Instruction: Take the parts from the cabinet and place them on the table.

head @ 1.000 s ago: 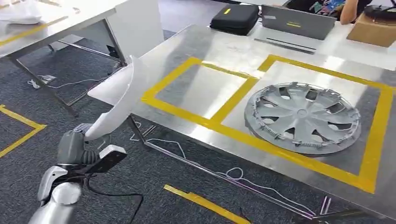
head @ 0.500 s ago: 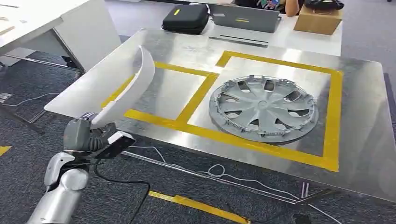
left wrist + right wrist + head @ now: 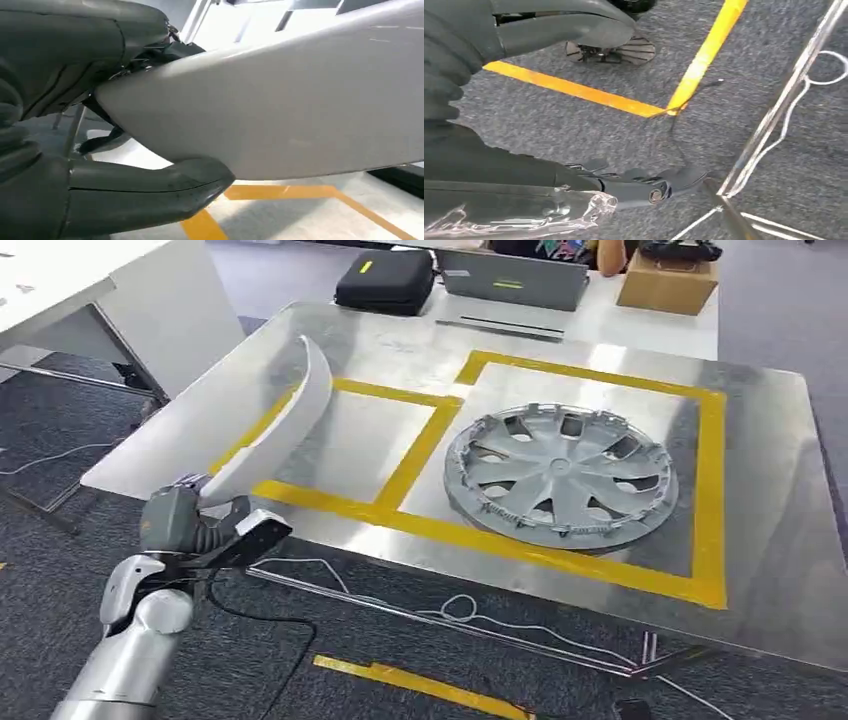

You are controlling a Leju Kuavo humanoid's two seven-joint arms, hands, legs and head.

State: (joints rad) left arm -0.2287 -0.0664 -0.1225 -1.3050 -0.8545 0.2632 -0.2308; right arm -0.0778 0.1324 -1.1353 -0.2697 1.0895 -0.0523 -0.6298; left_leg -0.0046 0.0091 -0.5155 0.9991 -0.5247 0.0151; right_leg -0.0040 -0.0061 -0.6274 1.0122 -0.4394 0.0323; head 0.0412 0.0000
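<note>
The left robot hand (image 3: 183, 523) grips one end of a long, curved white plastic part (image 3: 282, 425). Its grey thumb and dark fingers (image 3: 150, 187) are wrapped tight around that end. The robot hand is just off the near left corner of the shiny metal tabletop (image 3: 770, 510). The white part sticks up and away from the hand and leans over the left side of the tabletop. It hangs above the left yellow tape square (image 3: 352, 390), and I cannot tell if it touches the tabletop.

A round grey plastic wheel cover (image 3: 560, 474) lies flat inside the right yellow tape square (image 3: 712, 470), near the middle of the tabletop.

The right robot hand (image 3: 574, 105) hangs low over the grey carpet floor (image 3: 574, 135) beside a thin metal table leg (image 3: 774, 115). Its fingers are apart and it holds nothing.

At the far edge of the tabletop sit a black zip case (image 3: 385, 280), a grey laptop (image 3: 515, 282) and a brown cardboard box (image 3: 665, 285).
</note>
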